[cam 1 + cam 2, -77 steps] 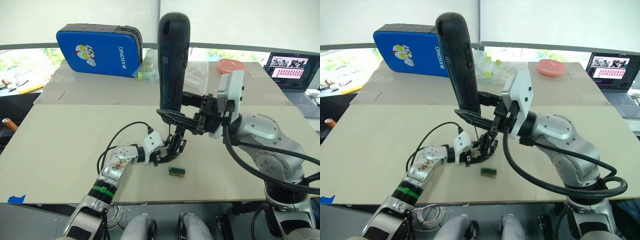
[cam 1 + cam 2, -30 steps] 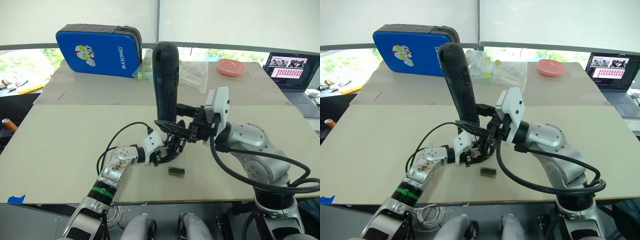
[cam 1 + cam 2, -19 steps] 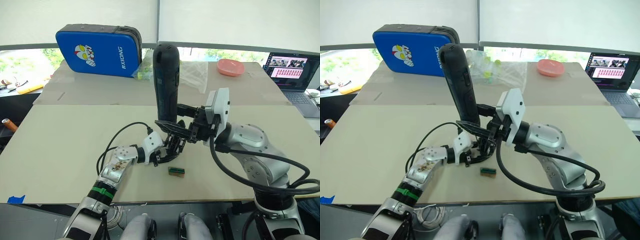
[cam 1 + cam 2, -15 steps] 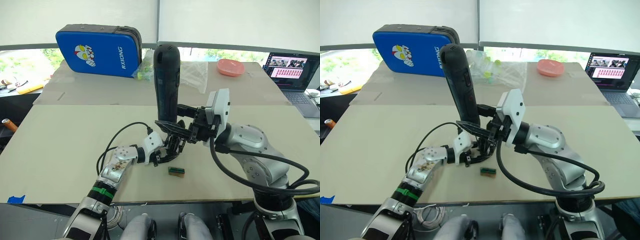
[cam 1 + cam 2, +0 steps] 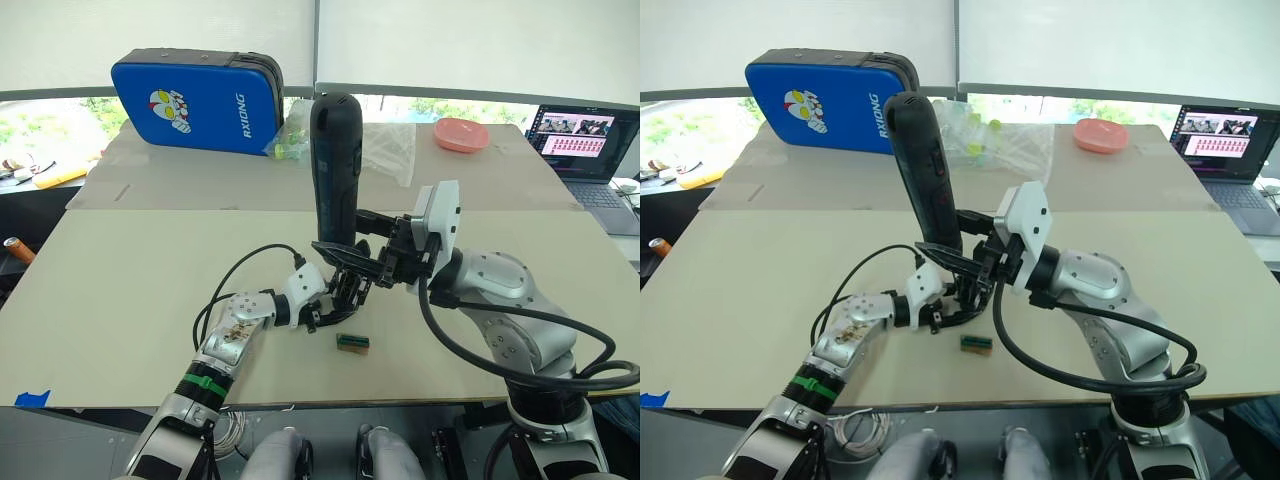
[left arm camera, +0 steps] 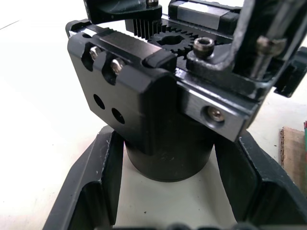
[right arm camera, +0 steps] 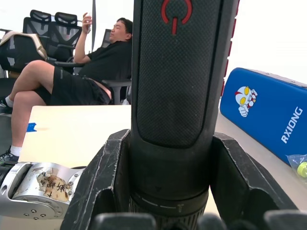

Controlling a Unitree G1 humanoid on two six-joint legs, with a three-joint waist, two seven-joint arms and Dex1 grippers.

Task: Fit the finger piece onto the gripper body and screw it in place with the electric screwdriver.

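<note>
While the small chunky black gripper body (image 6: 158, 96) sits on the beige worktop near the middle of its front edge, the left gripper (image 5: 318, 308) has its two black fingers closed around the round base; the left wrist view shows a machined metal block, exposed gear teeth, two small screw heads above two empty holes, and a socket-head screw on top. The finger piece: can't single it out in the black cluster, so can't tell if it's seated.

The thick black cylindrical electric screwdriver (image 5: 334, 165) stands almost upright right over the body, clamped low on its barrel by the right gripper (image 5: 352, 262). Barrel is textured rubbery grip with a red power symbol, smooth rounded top. Bit tip is hidden behind the fingers, so engagement with a screw isn't confirmable.

Risks, my read:
- Driver is tall and held near its bottom; any tilt puts the bit off-axis and it cams out or cross-threads.
- Down-force on a body held only at its round base could rotate or tip it in the left fingers.
- If the finger piece isn't flush, the screw clamps it crooked.
- Left gripper's black cable (image 5: 243, 269) loops close by, snag risk if that arm shifts.

A small green-and-brown rectangular block (image 5: 353, 342) lies just beside the body, toward the front edge. Along the far edge: blue zip case with a cartoon print (image 5: 197, 103), crinkled clear plastic bag (image 5: 390, 145), pink shallow dish (image 5: 462, 133). Open laptop (image 5: 588, 140) off the far right corner. A seated person (image 7: 76, 72) shows in the right wrist view.
</note>
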